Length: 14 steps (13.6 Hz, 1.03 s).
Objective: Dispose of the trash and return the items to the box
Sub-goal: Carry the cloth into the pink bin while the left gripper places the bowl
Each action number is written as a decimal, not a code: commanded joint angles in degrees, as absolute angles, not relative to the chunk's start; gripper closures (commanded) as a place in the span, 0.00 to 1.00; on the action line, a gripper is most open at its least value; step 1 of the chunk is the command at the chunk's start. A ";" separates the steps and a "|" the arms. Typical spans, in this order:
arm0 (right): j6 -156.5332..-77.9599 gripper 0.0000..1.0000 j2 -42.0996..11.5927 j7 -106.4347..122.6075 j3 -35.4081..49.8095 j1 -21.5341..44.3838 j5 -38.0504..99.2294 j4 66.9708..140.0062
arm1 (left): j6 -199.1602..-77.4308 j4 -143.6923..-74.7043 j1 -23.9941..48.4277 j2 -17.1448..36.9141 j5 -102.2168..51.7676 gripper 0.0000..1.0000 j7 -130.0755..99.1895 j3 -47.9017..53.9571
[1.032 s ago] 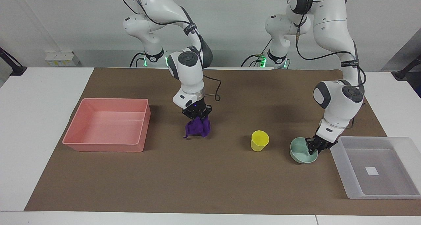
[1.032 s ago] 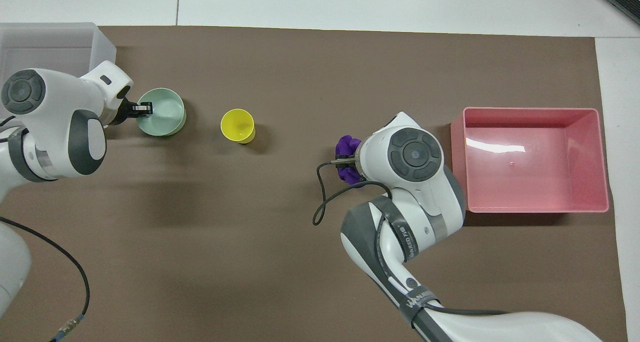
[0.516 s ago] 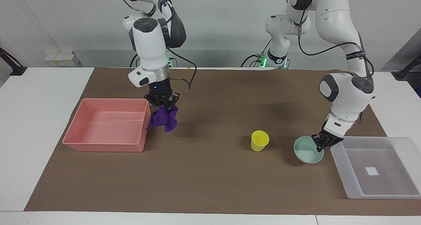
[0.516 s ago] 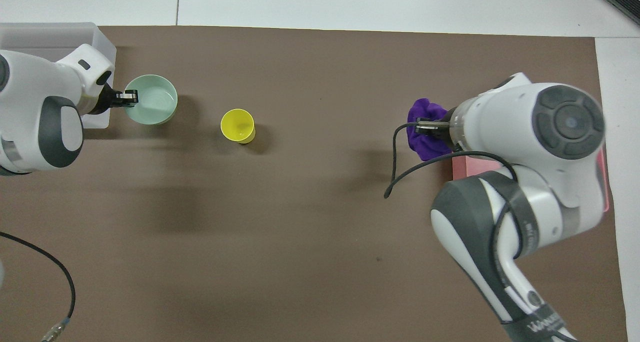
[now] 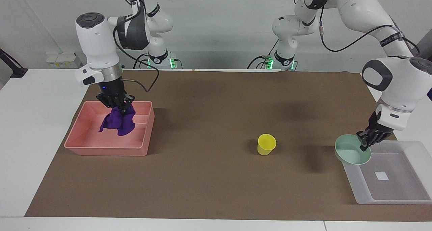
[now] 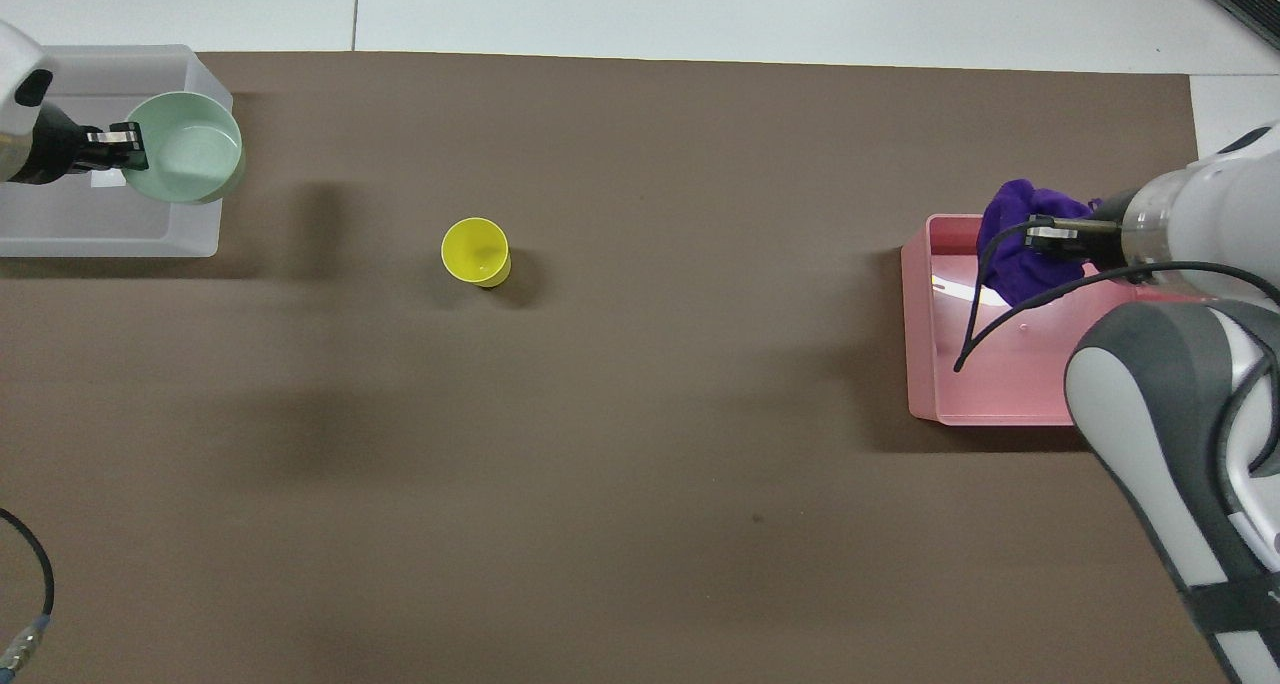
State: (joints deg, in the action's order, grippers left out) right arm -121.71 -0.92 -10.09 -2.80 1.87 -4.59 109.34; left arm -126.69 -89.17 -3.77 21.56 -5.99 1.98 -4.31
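My right gripper (image 5: 117, 106) (image 6: 1040, 236) is shut on the purple cloth wad (image 5: 118, 121) (image 6: 1015, 244) and holds it hanging over the pink tub (image 5: 87, 141) (image 6: 925, 364). My left gripper (image 5: 366, 144) (image 6: 118, 148) is shut on the rim of the mint-green bowl (image 5: 351, 155) (image 6: 188, 149) and holds it raised and tilted over the corner of the translucent tray (image 5: 398, 197) (image 6: 110, 239). The tray has a small white square mark (image 5: 381, 175). The yellow cup (image 5: 266, 144) (image 6: 476, 251) stands upright on the mat between the tub and the tray.
A brown mat (image 5: 209, 177) (image 6: 600, 444) covers the table's middle. The pink tub stands at the right arm's end, the tray at the left arm's end. The right arm's cable (image 6: 985, 304) hangs over the tub.
My right gripper has carried the purple wad from beside the tub to over its inside. My left gripper has lifted the green bowl off the mat and moved it over the tray's corner.
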 commanded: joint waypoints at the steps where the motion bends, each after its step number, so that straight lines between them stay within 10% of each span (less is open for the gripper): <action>1: -125.84 1.00 -2.02 -7.65 -1.93 -1.66 -5.36 113.36 | -126.74 -78.96 -7.63 29.15 -5.80 1.00 1.49 -3.87; 10: -135.88 1.00 -7.90 -7.73 -1.93 -4.30 -5.36 120.59 | -137.53 -75.05 -12.13 38.50 -1.94 1.00 1.41 -4.13; 12: -137.10 0.72 -8.44 -7.65 -2.02 -4.31 -5.36 120.59 | -141.30 -79.25 -12.57 37.89 -1.50 1.00 1.41 -4.22; 14: -137.46 0.00 -8.61 -7.65 -2.02 -4.57 -5.36 120.59 | -143.87 -84.70 -13.01 35.70 -0.70 1.00 1.58 -4.22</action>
